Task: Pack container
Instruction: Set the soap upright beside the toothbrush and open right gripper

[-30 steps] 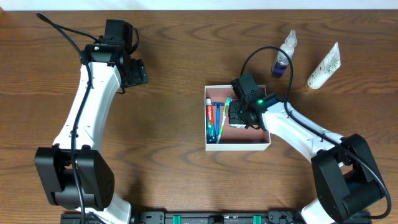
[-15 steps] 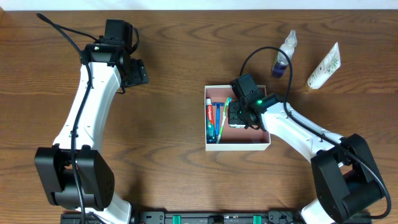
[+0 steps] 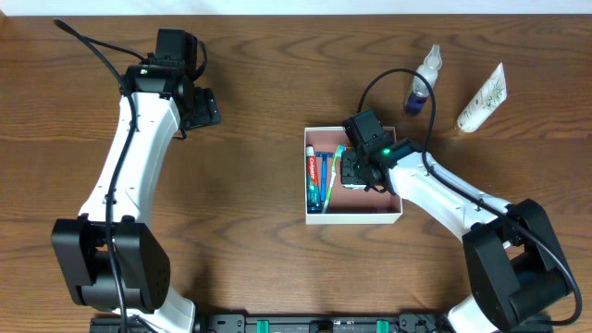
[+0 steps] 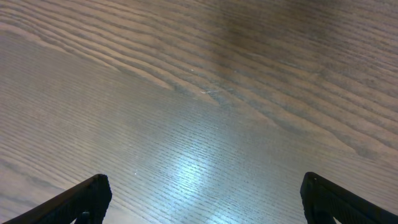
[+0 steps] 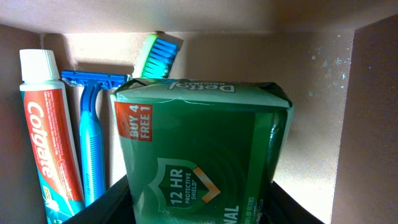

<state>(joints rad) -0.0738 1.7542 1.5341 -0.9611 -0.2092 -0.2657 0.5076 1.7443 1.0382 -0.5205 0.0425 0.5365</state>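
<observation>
**Wood-grain table: one container, four toiletries in it, two outside**

Brown wooden table [image 3: 259, 185] carries one container [image 3: 356, 218], right of centre, with its open top facing up. It is near square, so no long axis shows. Its walls run almost parallel to the table edges, slightly turned.

Along its left wall lie one Colgate toothpaste tube [image 5: 46, 155], one blue razor [image 5: 92, 137] and one toothbrush [image 5: 158, 56], side by side. Their cap, blade and bristles point toward the far wall.

The right gripper [image 3: 350, 174] is inside the box, its fingers clamped on one green Dettol soap pack [image 5: 199, 155].

Outside, beyond the far right corner, are one spray bottle [image 3: 423, 81] and one white tube [image 3: 482, 100], set apart.

The left gripper [image 3: 205, 106] hangs over bare wood far left, jaws spread wide, holding nothing.
</observation>
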